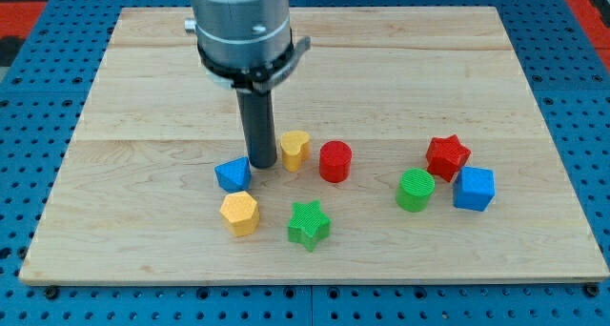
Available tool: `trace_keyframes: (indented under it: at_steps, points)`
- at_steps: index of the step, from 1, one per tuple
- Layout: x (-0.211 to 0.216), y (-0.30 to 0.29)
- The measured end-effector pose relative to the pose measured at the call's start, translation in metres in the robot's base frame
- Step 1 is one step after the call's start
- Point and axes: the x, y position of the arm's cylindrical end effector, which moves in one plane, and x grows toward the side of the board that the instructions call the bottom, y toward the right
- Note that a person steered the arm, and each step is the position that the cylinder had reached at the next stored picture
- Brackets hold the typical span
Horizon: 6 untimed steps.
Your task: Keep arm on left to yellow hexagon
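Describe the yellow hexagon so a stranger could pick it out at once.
On the wooden board, find the dark rod; my tip sits between a blue block and a yellow heart. The yellow hexagon lies just below the blue block, left of the green star. It is the only six-sided yellow piece.

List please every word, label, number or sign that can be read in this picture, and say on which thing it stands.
There is none to read. The wooden board, the blue pegboard under it, the grey arm housing and the dark rod with my tip carry no text. The blocks, such as the yellow hexagon and the red star, are plain too.
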Motion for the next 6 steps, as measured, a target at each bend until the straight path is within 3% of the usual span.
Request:
trace_keyframes:
  at_steps: [1, 3, 4, 5, 6]
  points:
    - [-0.019, 0.009]
    - [0.039, 0.128]
    - [0.028, 0.108]
    - [-0.034, 0.014]
    - [-0.004, -0.084]
